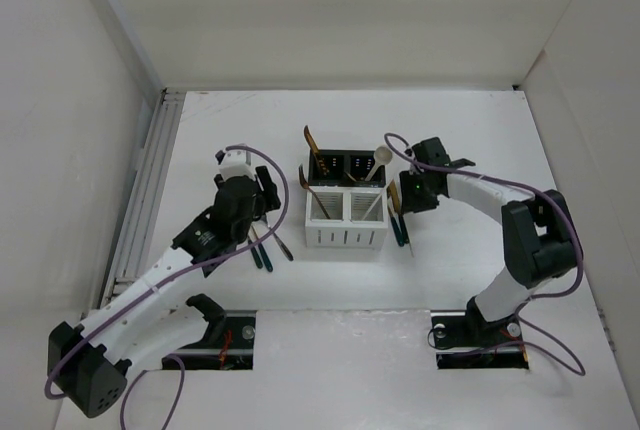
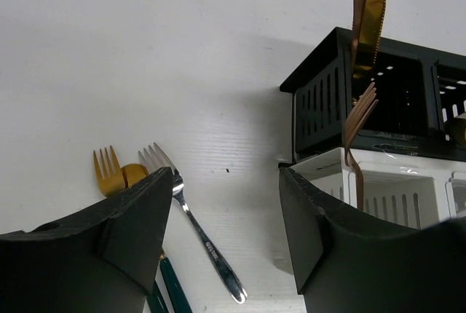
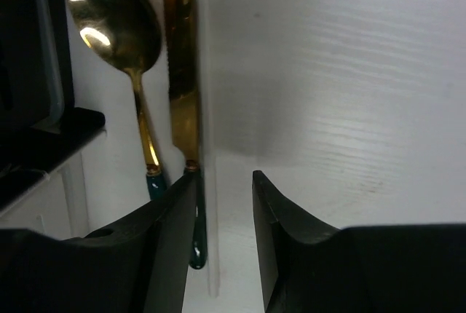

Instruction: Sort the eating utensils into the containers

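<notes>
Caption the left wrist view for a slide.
Open left gripper over a gold fork and silver fork, beside the slotted bins.

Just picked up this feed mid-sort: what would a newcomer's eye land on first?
The block of four bins mid-table, two black behind two white, with a copper knife and a cream spoon sticking up from the black ones. Lying loose either side: a gold fork and silver fork by the open left gripper, a gold spoon and gold knife by the open right gripper.

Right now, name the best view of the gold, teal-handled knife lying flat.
Right wrist: the gold, teal-handled knife lies close up, blade clear. Top external shows only a sliver beside black-and-white bins; left wrist misses it.
</notes>
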Robot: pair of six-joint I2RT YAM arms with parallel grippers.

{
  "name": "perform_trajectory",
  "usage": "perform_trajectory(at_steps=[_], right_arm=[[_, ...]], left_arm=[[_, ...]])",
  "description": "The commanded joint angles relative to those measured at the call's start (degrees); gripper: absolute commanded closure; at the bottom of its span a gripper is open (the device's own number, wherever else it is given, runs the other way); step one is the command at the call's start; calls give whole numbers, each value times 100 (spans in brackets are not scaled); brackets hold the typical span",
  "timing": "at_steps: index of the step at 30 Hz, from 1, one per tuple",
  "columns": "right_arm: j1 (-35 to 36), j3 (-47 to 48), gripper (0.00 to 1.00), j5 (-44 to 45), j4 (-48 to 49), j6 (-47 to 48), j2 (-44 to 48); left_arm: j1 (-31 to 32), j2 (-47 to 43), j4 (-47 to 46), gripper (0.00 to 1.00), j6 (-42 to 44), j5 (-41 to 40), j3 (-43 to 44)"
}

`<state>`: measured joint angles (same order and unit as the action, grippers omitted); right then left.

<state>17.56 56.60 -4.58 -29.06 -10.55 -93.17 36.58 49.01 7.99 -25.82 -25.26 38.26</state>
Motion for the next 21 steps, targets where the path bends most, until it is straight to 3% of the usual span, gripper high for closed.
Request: perform_trajectory(at_steps=[1, 10, 21], right_arm=[[326, -88, 58, -157, 463, -228, -96], [555, -149, 62, 308, 419, -624, -299], [608, -219, 54, 466, 68, -685, 720]], left_arm=[[-89, -111, -122, 43, -28, 90, 103], [-256, -164, -122, 43, -142, 196, 103], [-256, -217, -122, 43, -195, 354, -3]])
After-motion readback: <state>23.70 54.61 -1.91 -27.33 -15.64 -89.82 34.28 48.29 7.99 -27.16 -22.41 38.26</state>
